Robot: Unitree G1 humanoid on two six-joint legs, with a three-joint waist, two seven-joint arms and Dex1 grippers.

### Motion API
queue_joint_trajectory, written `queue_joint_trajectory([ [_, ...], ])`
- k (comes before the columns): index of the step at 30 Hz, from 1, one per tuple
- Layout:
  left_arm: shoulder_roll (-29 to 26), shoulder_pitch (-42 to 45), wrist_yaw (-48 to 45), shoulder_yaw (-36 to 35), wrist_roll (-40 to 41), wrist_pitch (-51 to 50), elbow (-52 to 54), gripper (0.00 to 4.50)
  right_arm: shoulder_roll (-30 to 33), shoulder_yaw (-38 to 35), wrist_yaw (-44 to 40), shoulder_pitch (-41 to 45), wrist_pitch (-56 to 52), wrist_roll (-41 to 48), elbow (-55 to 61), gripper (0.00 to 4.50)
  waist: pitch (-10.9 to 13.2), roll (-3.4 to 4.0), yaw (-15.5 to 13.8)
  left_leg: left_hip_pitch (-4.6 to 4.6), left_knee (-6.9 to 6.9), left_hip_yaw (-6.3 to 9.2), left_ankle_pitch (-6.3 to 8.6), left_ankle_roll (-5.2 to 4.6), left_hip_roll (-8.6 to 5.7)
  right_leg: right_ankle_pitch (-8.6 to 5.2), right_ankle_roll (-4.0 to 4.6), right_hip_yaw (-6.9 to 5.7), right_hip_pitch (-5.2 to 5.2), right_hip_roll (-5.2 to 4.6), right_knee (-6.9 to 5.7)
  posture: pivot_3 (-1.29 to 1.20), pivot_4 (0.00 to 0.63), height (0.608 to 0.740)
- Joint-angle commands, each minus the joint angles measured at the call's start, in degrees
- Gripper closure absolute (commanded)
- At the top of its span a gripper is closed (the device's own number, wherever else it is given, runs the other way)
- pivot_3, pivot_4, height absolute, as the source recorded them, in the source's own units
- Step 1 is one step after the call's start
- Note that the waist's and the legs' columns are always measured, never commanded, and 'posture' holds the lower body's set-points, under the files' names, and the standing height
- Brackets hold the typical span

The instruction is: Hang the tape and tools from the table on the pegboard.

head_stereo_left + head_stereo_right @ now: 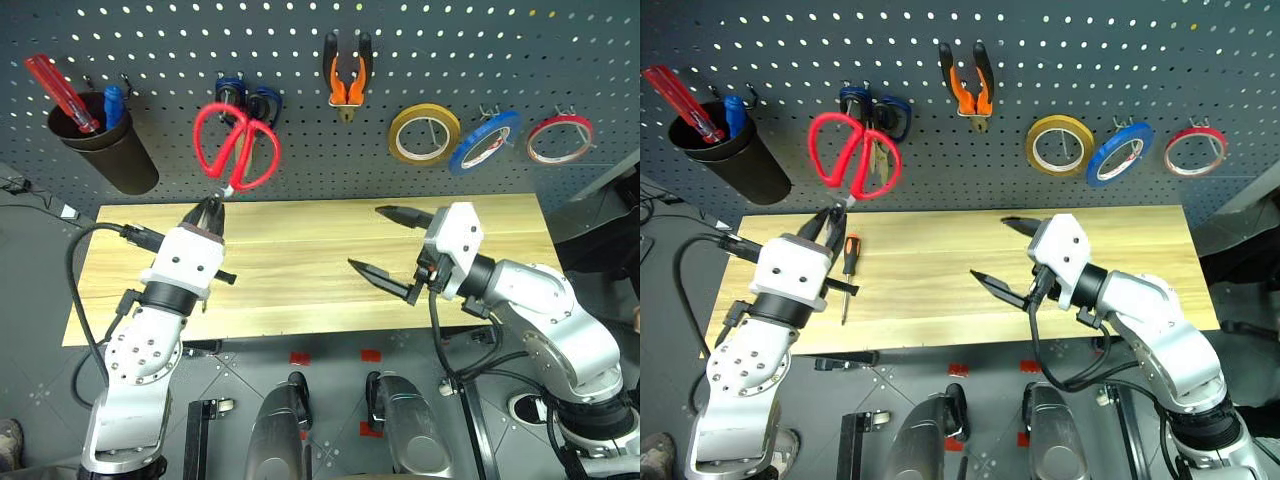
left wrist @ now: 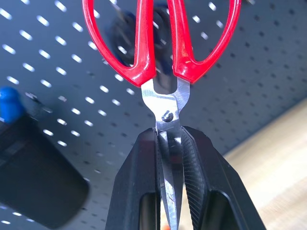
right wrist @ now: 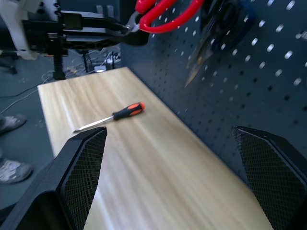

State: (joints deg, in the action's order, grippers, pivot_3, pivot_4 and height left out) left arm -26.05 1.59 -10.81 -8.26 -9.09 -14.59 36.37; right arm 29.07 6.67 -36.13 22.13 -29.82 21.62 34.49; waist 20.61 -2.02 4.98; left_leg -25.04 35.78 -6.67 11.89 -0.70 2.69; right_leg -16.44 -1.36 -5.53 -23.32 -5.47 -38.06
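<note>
While the left gripper [image 1: 212,208] clamps the blades of the red-handled scissors [image 1: 236,147] up against the pegboard [image 1: 300,60] left of centre, the right gripper [image 1: 390,245] hangs wide open over the table [image 1: 300,250], where the screwdriver [image 1: 848,270] lies at left.

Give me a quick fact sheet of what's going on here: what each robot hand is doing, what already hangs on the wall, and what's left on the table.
left gripper: shut on the blades of the red-handled scissors, handles up against the pegboard
right gripper: open, holding nothing, above the table
already on pegboard: pliers, blue tape, yellow-tan roll, red-rimmed roll, blue-handled scissors, black cup
on the table: screwdriver, lying flat beside the left arm
</note>
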Motion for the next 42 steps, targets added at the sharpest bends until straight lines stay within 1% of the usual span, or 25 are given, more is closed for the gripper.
queue_joint_trajectory([
  [1,0.2,2.35,-0.19,0.32,-0.78,-0.45,-0.17,4.16,-0.87,-1.21,-0.21,2.02,1.61,0.92,-0.42,0.0,0.0,0.0,-0.04,0.0,0.0,0.0,-0.01,0.02,0.0,0.0,0.0,0.01,0.0,0.0,0.0,-0.21,0.352,0.74],
  [5,-0.82,6.32,-1.99,2.28,-0.39,0.93,-5.67,4.16,-2.33,-1.46,0.29,6.15,0.8,1.45,-2.05,0.0,0.0,0.0,0.03,-0.01,0.02,-0.03,-0.11,0.18,-0.01,0.0,0.0,0.02,0.0,0.0,-0.01,-0.23,0.358,0.74],
  [10,-1.5,10.75,-3.75,3.93,-0.14,3.11,-12.22,4.16,-3.38,-0.9,0.15,8.77,0.56,1.09,-2.79,0.0,0.0,0.0,0.09,0.0,0.0,-0.04,-0.12,0.19,0.0,0.0,0.0,0.01,-0.01,0.01,0.0,-0.25,0.364,0.74],
  [14,-0.54,12.13,-3.91,4.32,0.11,2.97,-15.17,4.16,-3.79,-0.69,-0.13,9.21,1.07,0.72,-3.39,0.0,0.0,0.0,0.1,-0.01,0.04,-0.06,-0.11,0.18,-0.01,0.0,0.01,0.02,0.0,-0.01,0.01,-0.25,0.367,0.74],
  [17,0.68,12.51,-4.12,4.04,1.41,0.33,-15.96,4.16,-4.09,-0.57,-0.16,9.15,1.61,0.37,-4.0,0.0,0.0,0.0,0.09,0.0,0.07,-0.05,-0.11,0.18,0.0,0.0,0.01,0.01,0.01,-0.02,-0.02,-0.24,0.366,0.74],
  [18,1.44,12.38,-4.28,3.73,2.41,-1.38,-16.12,3.44,-4.27,-0.46,-0.07,9.05,1.75,0.19,-4.22,0.0,0.0,0.0,0.09,0.0,0.08,-0.05,-0.11,0.18,0.0,0.0,0.01,0.01,0.01,-0.02,-0.04,-0.24,0.366,0.74],
  [19,2.21,12.25,-4.19,3.26,3.26,-2.95,-16.41,3.22,-4.48,-0.23,0.07,8.91,1.91,-0.11,-4.5,0.0,0.0,0.0,0.09,0.0,0.09,-0.04,-0.11,0.18,0.0,0.0,0.01,0.01,0.02,-0.01,-0.04,-0.24,0.366,0.74],
  [22,3.03,11.71,-4.26,2.64,4.37,-5.71,-16.68,2.32,-5.0,0.17,0.51,8.43,1.81,-0.56,-4.68,0.0,0.0,0.0,0.14,0.0,0.13,-0.04,-0.11,0.18,0.0,0.0,0.01,0.02,0.02,-0.01,-0.06,-0.24,0.367,0.74],
  [26,4.02,10.46,-4.97,1.51,7.2,-9.99,-18.1,1.06,-6.4,1.29,3.3,7.3,-0.17,-1.91,-5.37,0.0,0.0,0.0,0.2,0.02,0.14,-0.05,-0.12,0.18,0.01,0.0,0.01,0.03,0.02,0.0,-0.1,-0.24,0.372,0.74],
  [28,4.73,9.82,-4.98,-1.2,9.91,-13.29,-20.57,0.42,-7.44,2.47,5.04,6.85,-3.22,-1.85,-5.18,0.0,0.0,0.0,0.22,0.03,0.15,-0.06,-0.12,0.18,0.01,0.0,0.01,0.05,0.02,-0.01,-0.11,-0.24,0.374,0.74],
  [30,6.25,10.37,-3.02,-6.84,13.8,-19.23,-24.11,0.42,-8.62,4.53,6.65,7.1,-6.29,-2.52,-4.98,0.0,0.0,0.01,0.33,0.04,0.17,-0.06,-0.12,0.19,0.02,0.0,0.01,0.06,0.02,-0.01,-0.14,-0.25,0.384,0.74],
  [32,4.98,10.86,-3.62,-9.23,15.33,-22.01,-27.55,0.42,-9.64,7.19,8.32,8.09,-9.2,-3.99,-5.01,0.0,0.03,0.01,0.46,0.05,0.21,-0.05,-0.12,0.19,0.05,0.0,0.01,0.06,0.02,0.02,-0.18,-0.25,0.389,0.74],
  [36,-0.56,14.0,-7.6,-11.29,18.1,-25.94,-35.78,0.42,-13.34,10.54,12.05,11.7,-19.08,-4.07,-5.15,0.0,0.52,-0.09,0.51,0.1,0.29,-0.07,-0.13,0.2,0.04,-0.02,0.0,0.13,-0.08,0.01,-0.5,-0.23,0.41,0.74],
  [39,-3.64,17.75,-8.66,-11.61,18.46,-24.93,-42.94,0.42,-14.95,11.53,12.92,14.37,-23.11,-4.54,-6.2,0.0,1.09,-0.1,0.01,0.12,0.33,-0.07,-0.14,0.21,0.02,-0.02,0.01,0.15,-0.15,-0.02,-0.72,-0.21,0.428,0.74],
  [42,-5.83,22.04,-10.49,-10.13,18.74,-23.69,-49.48,0.42,-17.0,11.19,14.05,17.1,-25.76,-4.5,-7.8,0.0,1.43,-0.13,-0.2,0.12,0.34,-0.09,-0.15,0.21,0.01,-0.02,0.01,0.16,-0.21,-0.04,-0.78,-0.2,0.441,0.74],
])
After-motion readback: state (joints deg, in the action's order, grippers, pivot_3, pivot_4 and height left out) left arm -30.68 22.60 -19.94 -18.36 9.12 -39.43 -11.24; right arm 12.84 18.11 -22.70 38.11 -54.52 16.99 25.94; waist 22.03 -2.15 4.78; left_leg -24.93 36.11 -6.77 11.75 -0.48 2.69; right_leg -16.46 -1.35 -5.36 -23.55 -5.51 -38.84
